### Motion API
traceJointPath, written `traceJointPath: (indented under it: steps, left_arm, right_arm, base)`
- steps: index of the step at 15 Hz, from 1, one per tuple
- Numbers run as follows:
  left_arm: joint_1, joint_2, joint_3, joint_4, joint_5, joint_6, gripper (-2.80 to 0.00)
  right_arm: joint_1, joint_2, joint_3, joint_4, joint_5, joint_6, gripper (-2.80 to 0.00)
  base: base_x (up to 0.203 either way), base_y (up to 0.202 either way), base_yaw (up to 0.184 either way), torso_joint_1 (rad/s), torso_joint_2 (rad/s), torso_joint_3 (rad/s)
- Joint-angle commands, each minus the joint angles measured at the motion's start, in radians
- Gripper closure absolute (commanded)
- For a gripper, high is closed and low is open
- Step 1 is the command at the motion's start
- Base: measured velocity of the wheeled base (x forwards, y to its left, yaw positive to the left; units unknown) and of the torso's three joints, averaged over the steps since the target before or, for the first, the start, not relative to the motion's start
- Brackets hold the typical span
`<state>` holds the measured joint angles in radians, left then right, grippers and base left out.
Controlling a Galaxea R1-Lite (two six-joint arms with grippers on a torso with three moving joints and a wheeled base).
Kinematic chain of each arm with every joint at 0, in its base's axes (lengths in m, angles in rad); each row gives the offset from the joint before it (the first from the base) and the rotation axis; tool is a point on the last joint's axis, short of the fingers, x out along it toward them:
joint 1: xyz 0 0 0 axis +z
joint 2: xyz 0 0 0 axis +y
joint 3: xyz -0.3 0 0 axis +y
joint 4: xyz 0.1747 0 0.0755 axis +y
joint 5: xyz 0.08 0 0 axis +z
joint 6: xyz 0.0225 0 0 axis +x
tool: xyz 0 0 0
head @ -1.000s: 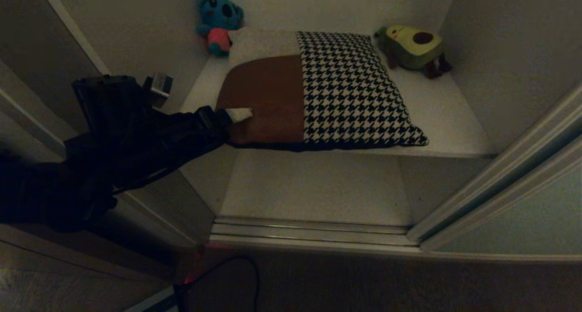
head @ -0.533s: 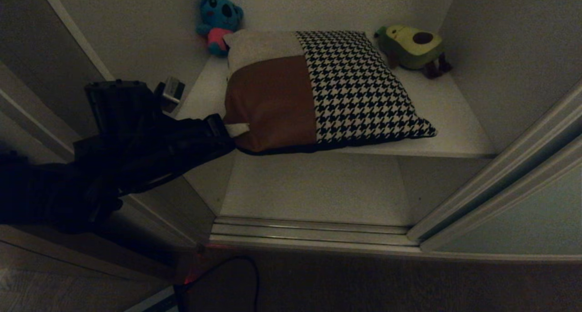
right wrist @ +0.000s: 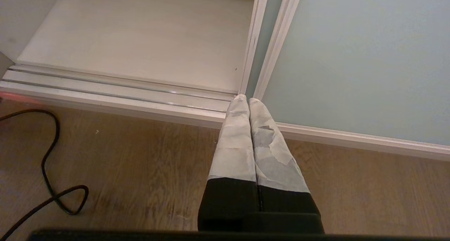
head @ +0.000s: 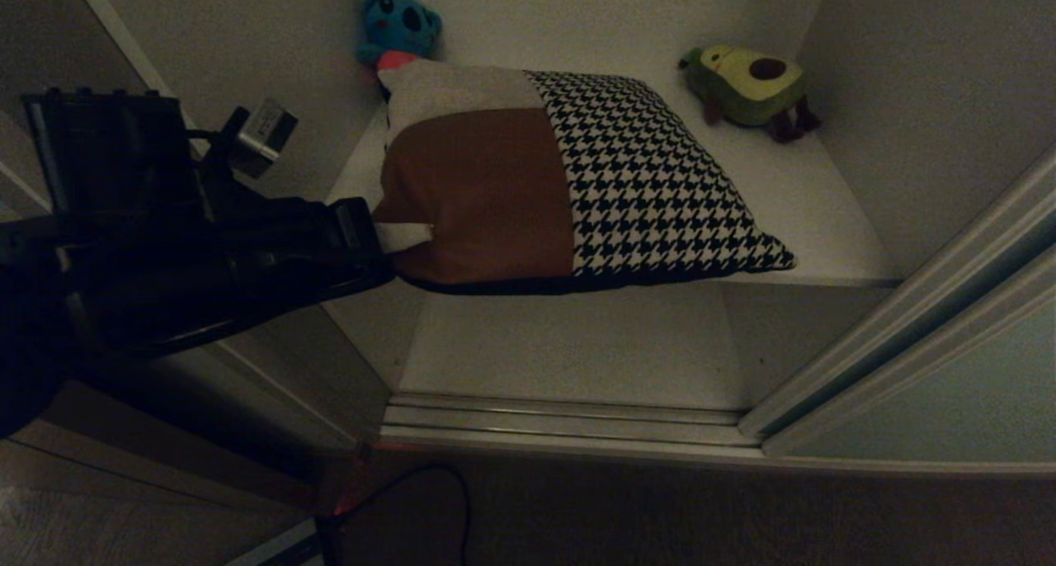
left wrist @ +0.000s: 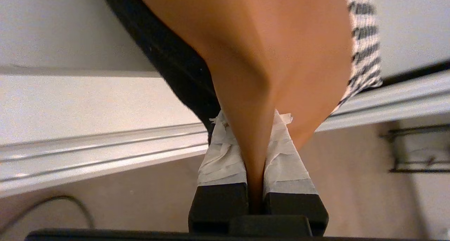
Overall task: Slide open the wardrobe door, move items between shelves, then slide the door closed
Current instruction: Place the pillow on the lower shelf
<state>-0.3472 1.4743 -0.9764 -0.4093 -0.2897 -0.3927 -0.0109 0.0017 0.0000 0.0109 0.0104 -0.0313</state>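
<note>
Now my left gripper (left wrist: 256,146) is clenched on the brown corner of the square patchwork cushion (head: 561,178) — taped fingers (left wrist: 221,160) pinching fabric. Since a second ago, that near corner has lifted off the white shelf (head: 808,211).

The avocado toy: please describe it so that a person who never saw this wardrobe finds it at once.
Look into the open wardrobe, at the white upper shelf where the patchwork cushion lies. In the shelf's back right corner sits the avocado toy. It is green with a dark brown pit, unlike the blue plush toy in the back left corner.
</note>
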Motion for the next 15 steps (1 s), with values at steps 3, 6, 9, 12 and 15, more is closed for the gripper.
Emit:
traceJointPath:
  steps: [3, 6, 9, 12, 15]
  left_arm:
    - [-0.026, -0.186, -0.023, 0.235, 0.048, 0.084, 0.0]
    - [-0.042, -0.263, -0.022, 0.31, 0.156, 0.207, 0.0]
    - [-0.042, -0.336, -0.017, 0.386, 0.271, 0.269, 0.0]
    - [-0.042, -0.41, -0.005, 0.436, 0.298, 0.27, 0.0]
    - [-0.042, -0.454, 0.011, 0.443, 0.386, 0.27, 0.0]
  right_arm:
    - [0.0, 0.0, 0.003, 0.0, 0.0, -0.001, 0.0]
    - [0.0, 0.001, 0.003, 0.0, 0.0, -0.001, 0.0]
    - [0.0, 0.0, 0.003, 0.0, 0.0, -0.001, 0.0]
    - [0.0, 0.001, 0.003, 0.0, 0.0, -0.001, 0.0]
    - [0.0, 0.0, 0.003, 0.0, 0.0, -0.001, 0.0]
  base:
    - [0.0, 0.0, 0.0, 0.0, 0.0, 0.0]
    - [0.0, 0.0, 0.0, 0.0, 0.0, 0.0]
    - [0.0, 0.0, 0.0, 0.0, 0.0, 0.0]
    - [0.0, 0.0, 0.0, 0.0, 0.0, 0.0]
    - [0.0, 0.0, 0.0, 0.0, 0.0, 0.0]
